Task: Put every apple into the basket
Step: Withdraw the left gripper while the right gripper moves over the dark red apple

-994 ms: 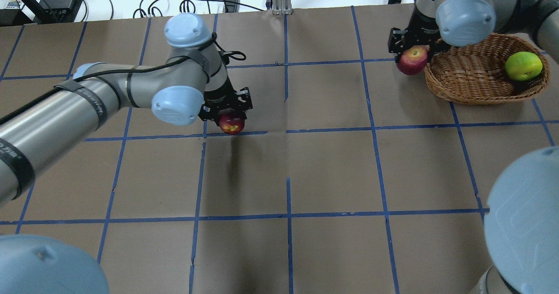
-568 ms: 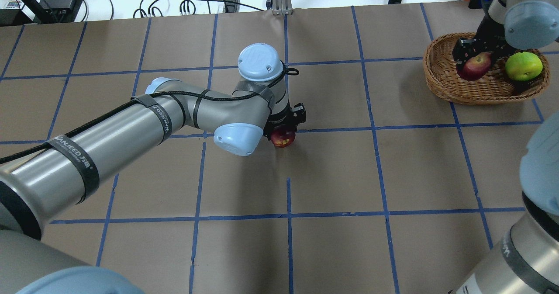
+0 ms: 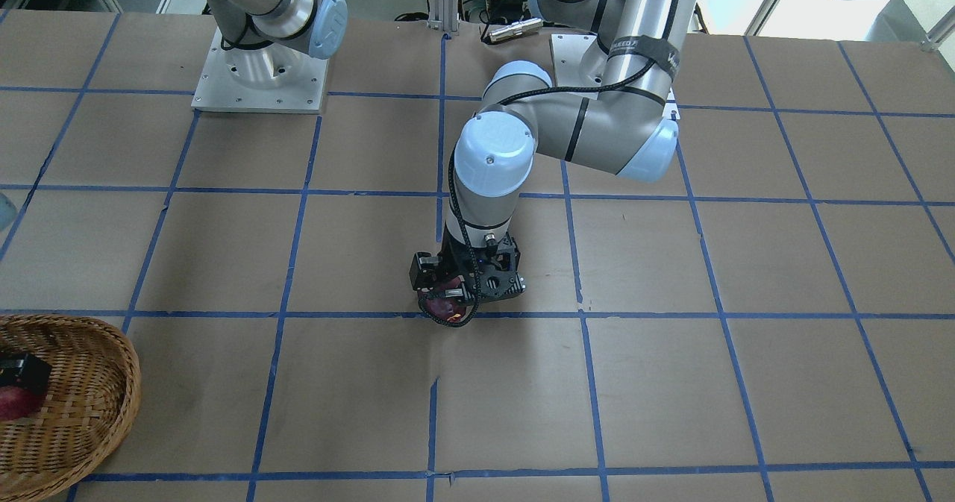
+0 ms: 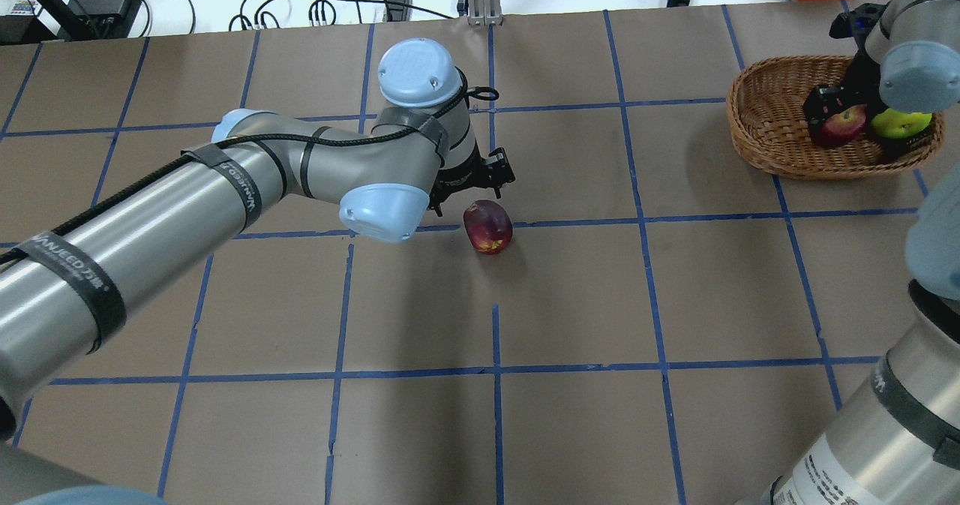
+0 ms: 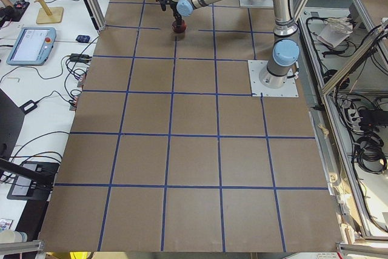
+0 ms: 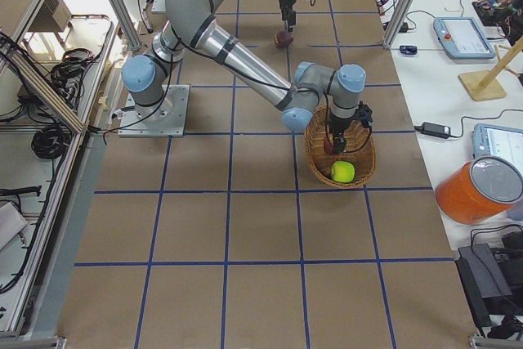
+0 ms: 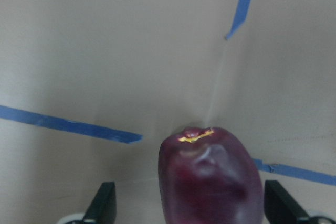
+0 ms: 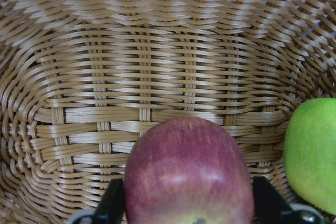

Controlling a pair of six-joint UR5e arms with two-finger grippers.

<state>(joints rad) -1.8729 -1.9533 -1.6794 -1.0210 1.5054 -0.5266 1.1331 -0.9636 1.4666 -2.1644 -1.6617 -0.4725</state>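
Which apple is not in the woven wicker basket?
The dark maroon apple, alone on the brown-papered table. The red streaked apple and the lime green apple are inside the basket.

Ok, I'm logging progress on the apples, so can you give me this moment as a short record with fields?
green apple: lying free in basket
red apple: inside basket, beside green apple, being let go
maroon apple: on table, far from basket
left gripper: open, over maroon apple, not gripping it
right gripper: letting go of red apple
apples not yet in basket: maroon apple
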